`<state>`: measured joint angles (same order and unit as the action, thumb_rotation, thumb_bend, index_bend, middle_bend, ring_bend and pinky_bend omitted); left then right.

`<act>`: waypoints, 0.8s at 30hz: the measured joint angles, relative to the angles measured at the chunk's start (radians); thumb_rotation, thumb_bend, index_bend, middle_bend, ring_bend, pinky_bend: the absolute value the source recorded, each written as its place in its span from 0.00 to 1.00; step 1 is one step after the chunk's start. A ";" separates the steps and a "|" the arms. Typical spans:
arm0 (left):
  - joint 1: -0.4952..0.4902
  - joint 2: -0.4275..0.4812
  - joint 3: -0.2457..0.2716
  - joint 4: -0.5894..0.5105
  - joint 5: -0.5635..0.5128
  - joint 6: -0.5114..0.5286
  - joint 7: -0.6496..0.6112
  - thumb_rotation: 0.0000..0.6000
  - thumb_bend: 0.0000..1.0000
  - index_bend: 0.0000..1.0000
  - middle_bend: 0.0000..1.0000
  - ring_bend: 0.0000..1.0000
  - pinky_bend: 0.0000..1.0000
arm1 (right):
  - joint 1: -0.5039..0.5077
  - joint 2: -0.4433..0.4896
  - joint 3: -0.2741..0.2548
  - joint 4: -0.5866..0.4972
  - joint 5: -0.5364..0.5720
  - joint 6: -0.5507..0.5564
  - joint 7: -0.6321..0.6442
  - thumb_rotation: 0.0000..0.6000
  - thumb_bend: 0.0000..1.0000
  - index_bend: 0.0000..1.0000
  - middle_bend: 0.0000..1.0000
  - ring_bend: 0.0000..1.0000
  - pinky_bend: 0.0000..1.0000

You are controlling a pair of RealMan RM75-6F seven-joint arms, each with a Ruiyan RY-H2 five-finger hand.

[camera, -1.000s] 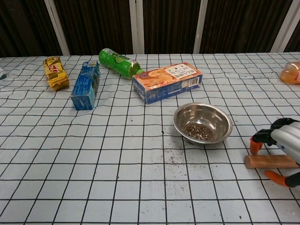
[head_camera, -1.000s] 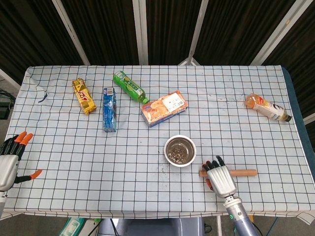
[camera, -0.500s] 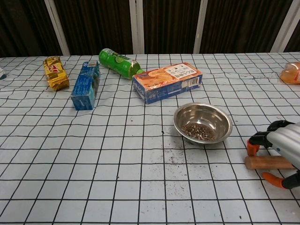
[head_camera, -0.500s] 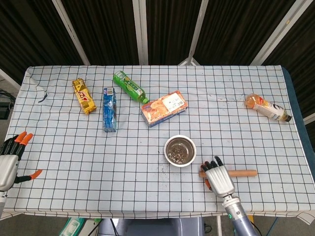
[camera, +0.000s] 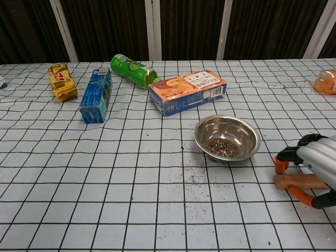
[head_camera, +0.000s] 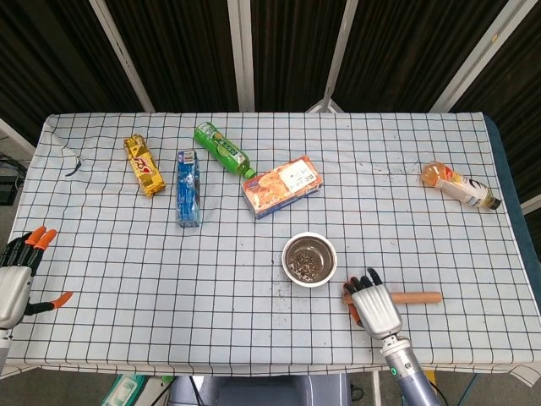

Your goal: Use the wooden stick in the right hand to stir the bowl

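The stick [head_camera: 412,297] lies flat on the table right of the bowl [head_camera: 308,259], its near end under the right hand [head_camera: 374,306], whose fingers curl around it without lifting it.

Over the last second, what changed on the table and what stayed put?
The right hand slid slightly to the left and its fingers curled closer around the wooden stick, which still lies on the table. The bowl, the left hand and the packages did not move.
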<state>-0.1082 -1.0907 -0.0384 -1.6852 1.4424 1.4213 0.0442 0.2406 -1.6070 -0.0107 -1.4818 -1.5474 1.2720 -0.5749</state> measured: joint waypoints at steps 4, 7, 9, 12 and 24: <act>0.000 0.001 0.000 -0.001 -0.001 0.000 0.000 1.00 0.02 0.00 0.00 0.00 0.00 | 0.001 0.001 -0.001 0.001 0.007 -0.006 -0.010 1.00 0.46 0.44 0.39 0.37 0.20; 0.000 0.001 0.000 -0.001 -0.001 0.000 -0.001 1.00 0.02 0.00 0.00 0.00 0.00 | 0.002 0.002 -0.001 0.002 0.017 -0.011 -0.020 1.00 0.46 0.44 0.39 0.37 0.20; 0.000 0.001 0.001 -0.001 -0.001 -0.001 -0.002 1.00 0.02 0.00 0.00 0.00 0.00 | 0.002 0.002 0.000 0.001 0.022 -0.012 -0.023 1.00 0.46 0.44 0.39 0.37 0.20; 0.000 0.001 0.000 -0.002 -0.002 -0.002 -0.001 1.00 0.02 0.00 0.00 0.00 0.00 | 0.003 0.001 0.001 0.001 0.026 -0.012 -0.026 1.00 0.46 0.44 0.39 0.37 0.20; 0.001 0.001 0.001 -0.001 -0.001 -0.001 -0.004 1.00 0.02 0.00 0.00 0.00 0.00 | 0.003 0.000 0.001 0.004 0.040 -0.012 -0.028 1.00 0.52 0.57 0.48 0.45 0.30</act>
<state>-0.1077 -1.0893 -0.0376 -1.6857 1.4410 1.4205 0.0399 0.2440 -1.6070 -0.0096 -1.4780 -1.5077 1.2604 -0.6027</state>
